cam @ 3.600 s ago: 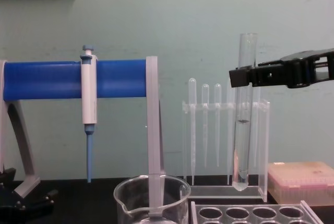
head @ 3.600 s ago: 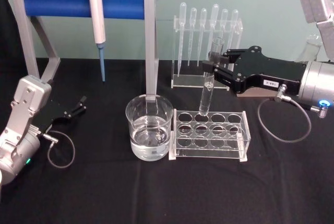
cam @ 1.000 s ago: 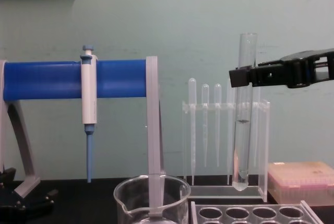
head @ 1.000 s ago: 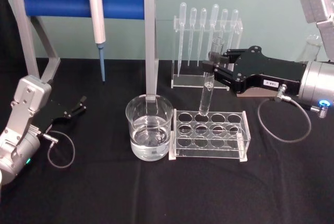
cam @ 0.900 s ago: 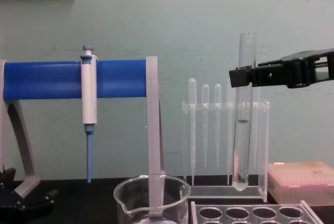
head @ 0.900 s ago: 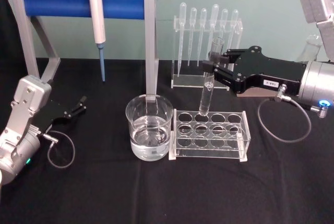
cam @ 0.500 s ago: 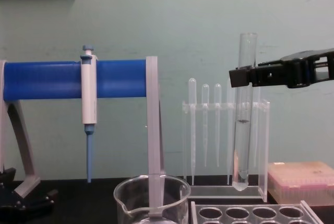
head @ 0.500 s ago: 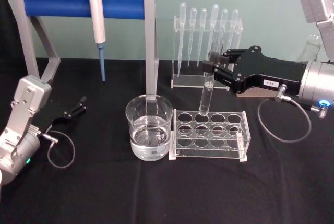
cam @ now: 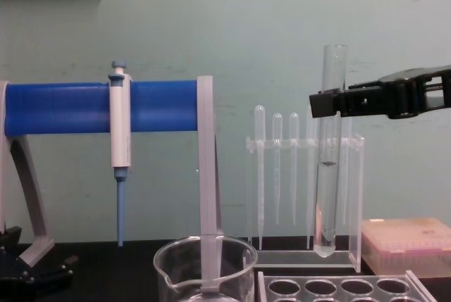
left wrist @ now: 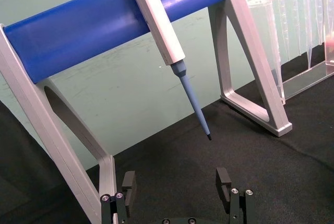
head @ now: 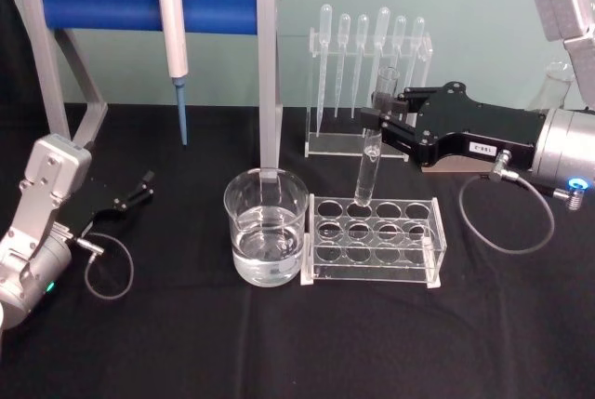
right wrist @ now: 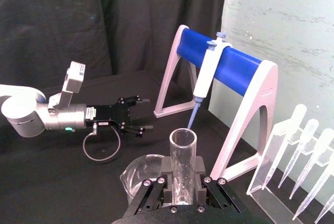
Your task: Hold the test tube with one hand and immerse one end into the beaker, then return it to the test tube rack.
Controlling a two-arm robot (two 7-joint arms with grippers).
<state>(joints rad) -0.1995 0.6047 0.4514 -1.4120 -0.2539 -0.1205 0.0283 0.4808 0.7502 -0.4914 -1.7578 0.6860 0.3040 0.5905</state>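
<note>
My right gripper [head: 378, 123] is shut on the test tube [head: 373, 145], a long clear glass tube held upright near its top. In the chest view the test tube [cam: 328, 175] hangs with its round bottom clear above the rack, and the right gripper [cam: 325, 103] clamps it from the right. The right wrist view looks down on the open mouth of the test tube [right wrist: 182, 167] between the fingers. The beaker [head: 266, 237], partly filled with clear liquid, stands left of the tube; the beaker [cam: 206, 268] rim sits low in the chest view. My left gripper [head: 139, 189] rests open at the far left.
A clear rack with round holes [head: 374, 241] stands under the tube, right of the beaker. A blue bar stand [head: 149, 1] carries a white pipettor [head: 173, 44] at the back left. A stand of plastic pipettes [head: 369, 83] is behind the tube. A pink-topped box [cam: 406, 246] sits at right.
</note>
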